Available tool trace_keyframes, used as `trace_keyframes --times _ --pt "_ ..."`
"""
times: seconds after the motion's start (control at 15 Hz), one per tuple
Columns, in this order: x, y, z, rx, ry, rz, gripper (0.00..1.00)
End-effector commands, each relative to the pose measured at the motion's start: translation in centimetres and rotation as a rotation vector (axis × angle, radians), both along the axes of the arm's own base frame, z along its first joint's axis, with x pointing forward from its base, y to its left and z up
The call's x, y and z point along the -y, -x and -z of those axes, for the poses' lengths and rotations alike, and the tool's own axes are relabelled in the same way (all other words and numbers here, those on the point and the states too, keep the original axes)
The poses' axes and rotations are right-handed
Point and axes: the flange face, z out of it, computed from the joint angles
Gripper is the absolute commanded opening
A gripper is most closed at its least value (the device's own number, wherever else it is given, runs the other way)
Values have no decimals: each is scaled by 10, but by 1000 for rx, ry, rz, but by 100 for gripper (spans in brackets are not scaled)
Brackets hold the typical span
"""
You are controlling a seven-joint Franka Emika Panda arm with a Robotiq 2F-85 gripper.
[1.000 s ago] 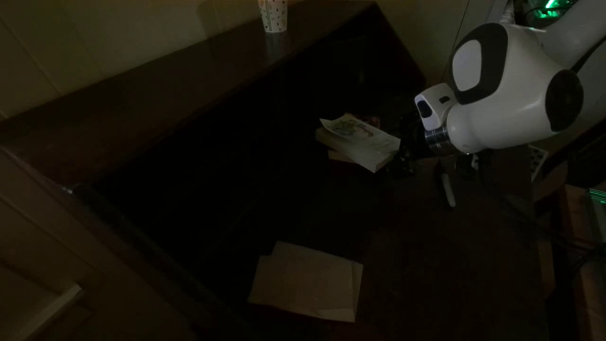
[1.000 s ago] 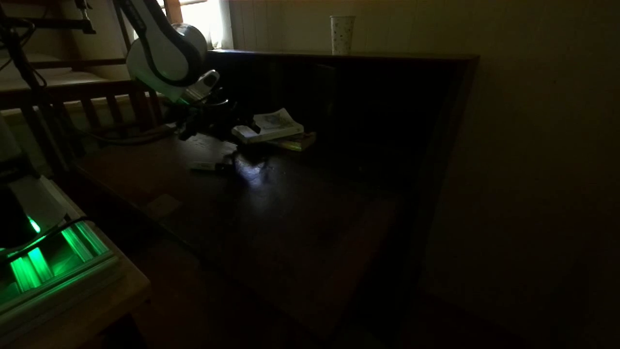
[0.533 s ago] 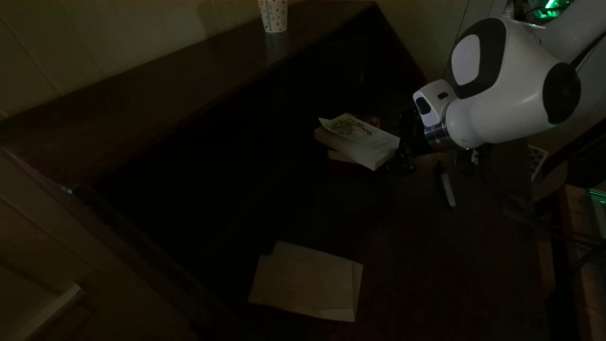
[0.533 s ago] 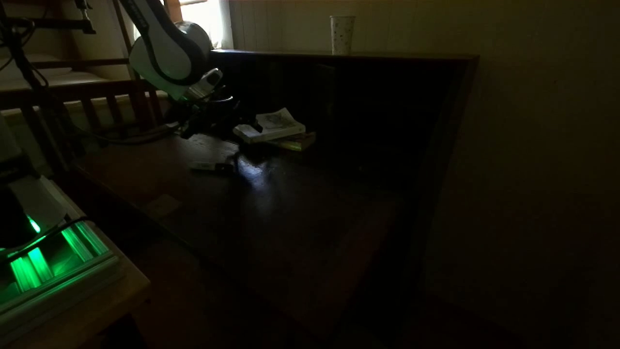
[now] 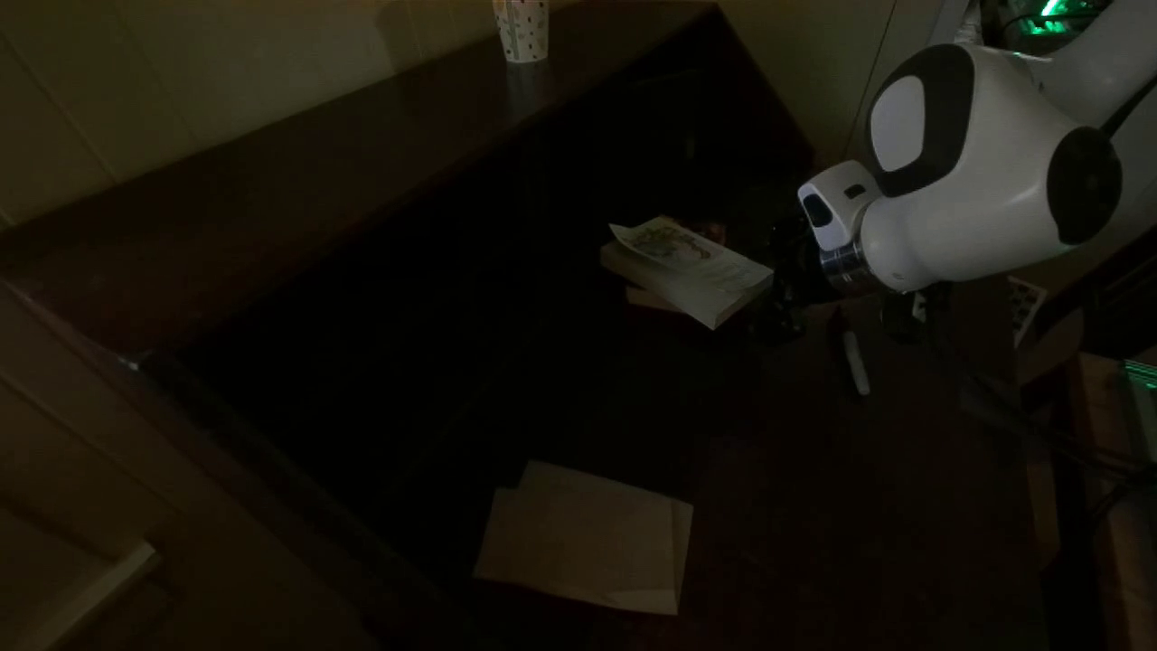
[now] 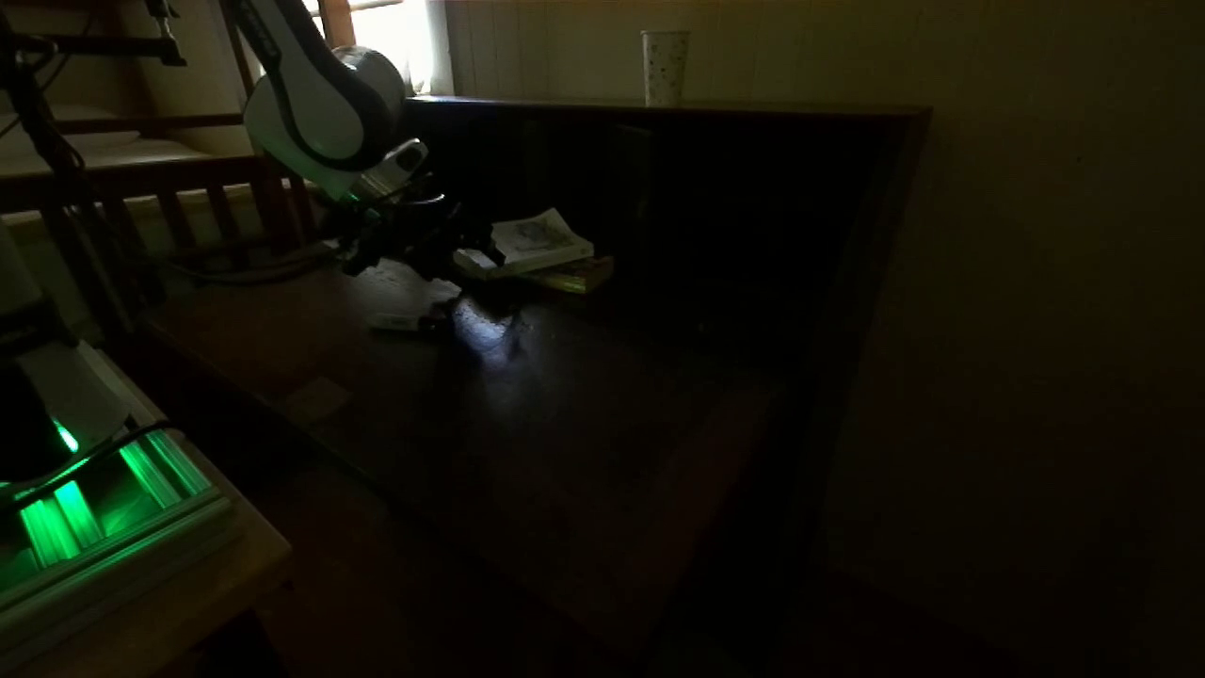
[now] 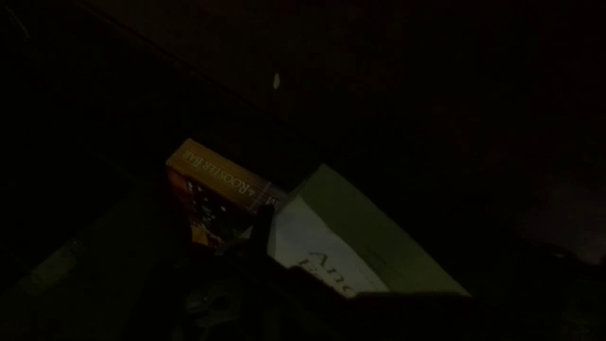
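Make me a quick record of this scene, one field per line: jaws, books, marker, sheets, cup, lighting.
Jaws: close to the upper book; too dark to tell whether they grip it
Upper book: pale pictured cover, lying askew on the lower book
Lower book: spine reads "Rooster Bar" in the wrist view
Marker: lying on the desk, pale barrel
Pale sheets: overlapping
Cup: patterned, upright on the ledge
Lighting: dim, with a bright window behind the arm

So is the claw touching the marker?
Apart: in an exterior view, a strip of lit tabletop shows between the claw and the marker below it.
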Motion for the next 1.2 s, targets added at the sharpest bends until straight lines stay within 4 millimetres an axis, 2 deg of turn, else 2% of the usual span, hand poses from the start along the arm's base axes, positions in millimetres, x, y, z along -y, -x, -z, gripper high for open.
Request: trace_keyframes --times 0.0,0.13,0.53,0.8,1.13 --pt "0 0 0 0 0 0 100" --pt "-11 2 -2 -19 -21 -11 100" --pt "-36 1 -16 80 53 -8 100" --pt "-54 -7 -12 77 88 26 100" --pt "-65 -22 -8 30 140 20 100"
